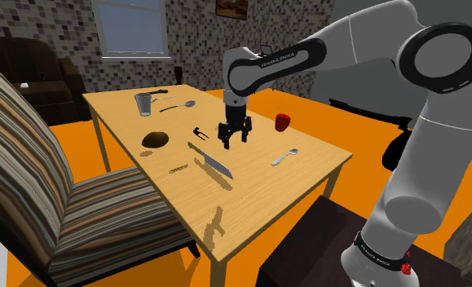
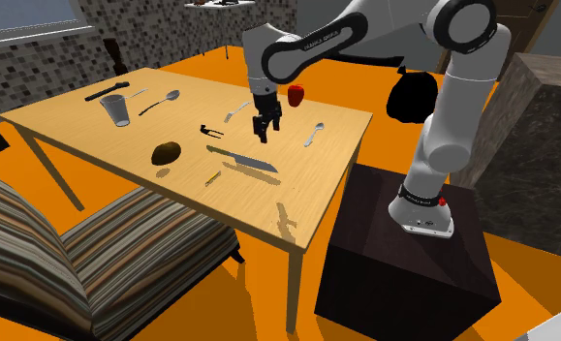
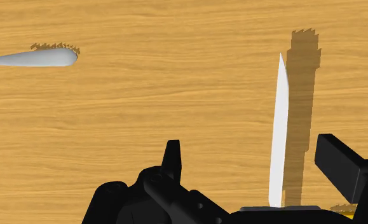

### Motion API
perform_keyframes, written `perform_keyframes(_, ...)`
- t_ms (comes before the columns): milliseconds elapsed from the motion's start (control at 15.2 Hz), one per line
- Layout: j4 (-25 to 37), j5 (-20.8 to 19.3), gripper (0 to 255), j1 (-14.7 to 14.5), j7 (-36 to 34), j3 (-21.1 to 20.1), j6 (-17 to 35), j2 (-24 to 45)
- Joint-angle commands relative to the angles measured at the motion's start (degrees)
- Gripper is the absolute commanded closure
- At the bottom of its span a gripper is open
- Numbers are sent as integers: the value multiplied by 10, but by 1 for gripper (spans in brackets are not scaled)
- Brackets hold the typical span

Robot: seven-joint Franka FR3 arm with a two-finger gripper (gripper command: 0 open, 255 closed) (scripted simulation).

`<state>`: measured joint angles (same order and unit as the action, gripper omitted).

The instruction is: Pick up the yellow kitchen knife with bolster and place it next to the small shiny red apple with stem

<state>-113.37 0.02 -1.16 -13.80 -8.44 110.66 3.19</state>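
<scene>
The knife (image 1: 210,160) lies on the wooden table (image 1: 250,196), its olive-yellow handle toward the far side and its grey blade pointing at the near edge. It also shows in the second exterior view, knife (image 2: 241,158). My gripper (image 1: 233,137) hangs open well above the table, a little to the shoulder view's right of the knife and apart from it. In the wrist view the thin blade (image 3: 278,133) stands edge-on between my spread fingers (image 3: 171,159), touching neither, with its shadow beside it. The small red apple (image 1: 283,122) sits further to the shoulder view's right of the gripper.
A grey spoon (image 1: 284,156) lies near the table's right edge, and its end (image 3: 42,58) shows in the wrist view. A grey cup (image 1: 143,103), a second spoon (image 1: 181,106), a brown lump (image 1: 156,140) and small dark bits (image 1: 197,133) lie further back. A striped armchair (image 1: 55,204) stands left.
</scene>
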Motion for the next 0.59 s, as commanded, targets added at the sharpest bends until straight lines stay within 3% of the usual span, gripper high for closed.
perform_keyframes(0,48,-4,0,-4,-10,-3,3,52)
perform_keyframes(528,244,-16,0,-25,-34,-5,-10,240)
